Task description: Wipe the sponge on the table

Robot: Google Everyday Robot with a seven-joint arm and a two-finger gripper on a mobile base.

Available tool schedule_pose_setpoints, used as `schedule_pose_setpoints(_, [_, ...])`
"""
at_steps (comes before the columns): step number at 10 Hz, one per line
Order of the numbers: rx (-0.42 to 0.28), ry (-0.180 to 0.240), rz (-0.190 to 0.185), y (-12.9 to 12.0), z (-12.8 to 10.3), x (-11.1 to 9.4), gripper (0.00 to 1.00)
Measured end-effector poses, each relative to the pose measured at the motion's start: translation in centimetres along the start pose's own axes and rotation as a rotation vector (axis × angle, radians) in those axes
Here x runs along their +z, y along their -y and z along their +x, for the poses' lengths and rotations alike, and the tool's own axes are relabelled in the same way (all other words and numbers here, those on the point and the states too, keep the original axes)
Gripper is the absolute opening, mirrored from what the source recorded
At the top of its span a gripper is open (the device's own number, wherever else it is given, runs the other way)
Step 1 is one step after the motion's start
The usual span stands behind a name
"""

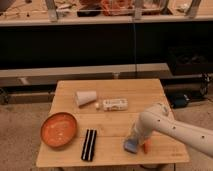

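The blue-grey sponge (131,145) lies near the front right of the light wooden table (115,120). My gripper (134,140) comes down on it from the white arm that enters from the lower right, and sits right on top of the sponge. Just to the right of the sponge an orange carrot (145,147) peeks out, mostly hidden by the arm.
An orange bowl (59,130) sits at the front left. A black ribbed block (89,145) lies beside it. A tipped white cup (85,97) and a white printed bottle (115,104) lie mid-table. A dark shelf unit (100,45) runs behind.
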Motion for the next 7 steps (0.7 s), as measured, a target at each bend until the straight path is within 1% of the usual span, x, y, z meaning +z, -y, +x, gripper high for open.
schedule_pose_setpoints(1, [0.006, -0.007, 0.006, 0.0, 0.5, -0.7, 0.34])
schedule_pose_setpoints(3, [0.004, -0.016, 0.003, 0.9, 2.2, -1.9, 0.34])
schedule_pose_setpoints(4, [0.000, -0.019, 0.002, 1.6, 2.9, -2.2, 0.34])
schedule_pose_setpoints(5, [-0.011, -0.022, 0.001, 2.7, 3.8, -2.4, 0.34])
schedule_pose_setpoints(7, [-0.018, -0.031, -0.007, 4.0, 4.7, -2.4, 0.34])
